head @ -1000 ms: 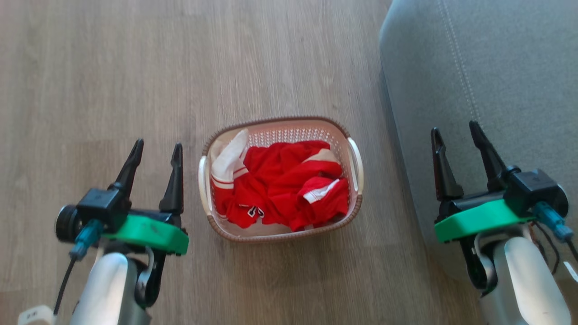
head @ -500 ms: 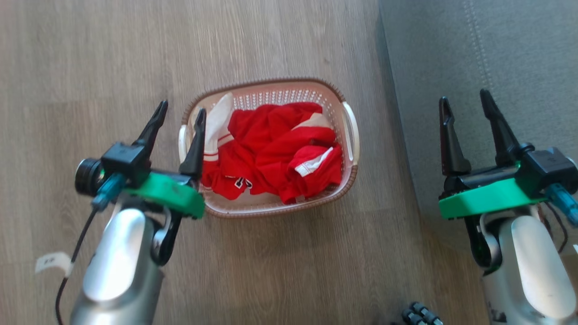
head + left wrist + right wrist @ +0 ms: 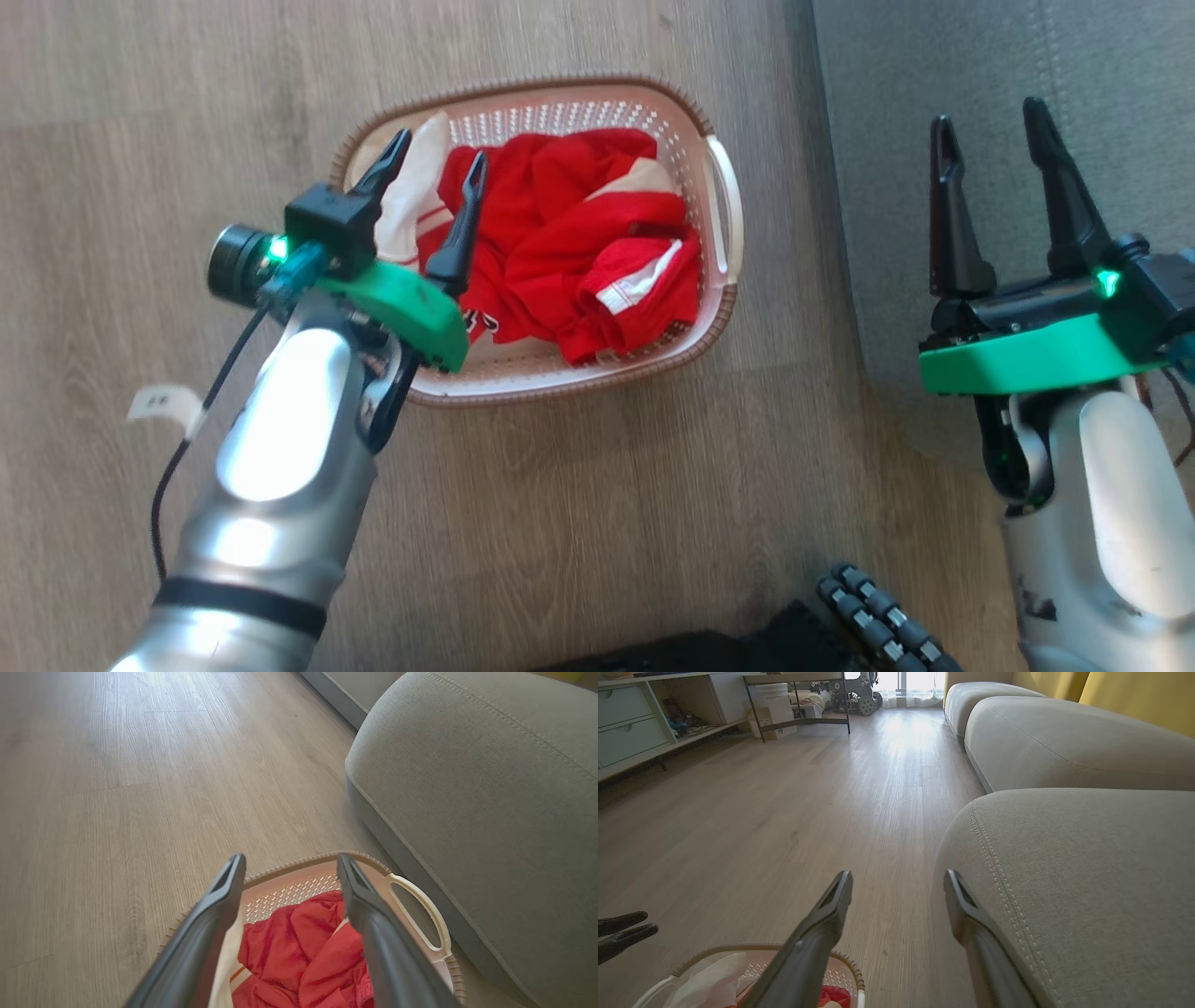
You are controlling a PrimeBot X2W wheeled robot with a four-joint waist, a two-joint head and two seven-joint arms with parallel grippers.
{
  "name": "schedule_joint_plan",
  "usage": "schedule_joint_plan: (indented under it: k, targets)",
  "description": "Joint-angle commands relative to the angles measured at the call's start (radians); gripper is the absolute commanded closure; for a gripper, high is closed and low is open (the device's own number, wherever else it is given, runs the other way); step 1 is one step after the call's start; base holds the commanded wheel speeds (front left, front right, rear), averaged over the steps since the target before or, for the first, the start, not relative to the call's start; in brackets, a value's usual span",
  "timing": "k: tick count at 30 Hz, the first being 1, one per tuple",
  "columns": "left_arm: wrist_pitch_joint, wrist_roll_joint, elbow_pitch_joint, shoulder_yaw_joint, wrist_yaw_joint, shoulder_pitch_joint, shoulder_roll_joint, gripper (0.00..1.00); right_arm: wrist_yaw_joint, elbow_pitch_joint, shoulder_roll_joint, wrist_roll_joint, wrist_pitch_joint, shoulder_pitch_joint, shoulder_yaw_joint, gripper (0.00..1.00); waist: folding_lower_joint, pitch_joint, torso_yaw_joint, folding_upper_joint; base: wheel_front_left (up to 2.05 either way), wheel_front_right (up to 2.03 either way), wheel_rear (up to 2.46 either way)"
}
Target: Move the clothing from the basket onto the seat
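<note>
Because the clothing (image 3: 560,224) looks soft and light, the empty, wide-spread left gripper (image 3: 441,149) should pinch the fold seemingly just below it.

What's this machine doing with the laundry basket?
A two-armed robot is emptying a pinkish-beige basket that sits on the floor beside a grey seat. Its left gripper hangs open over the red clothes in the basket, with nothing gripped yet. Its right gripper, open and empty, hovers over the seat's edge. All the clothes lie in the basket.
</note>
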Motion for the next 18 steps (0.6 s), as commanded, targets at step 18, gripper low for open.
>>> schedule_joint_plan:
  k: [18]
  targets:
    - [0.053,-0.019,0.340,-0.097,0.006,-0.262,-0.013,0.00,0.007,-0.084,0.010,0.030,-0.009,-0.071,0.024,0.00,-0.0002,0.186,-0.041,0.0000,0.00,0.00,0.00]
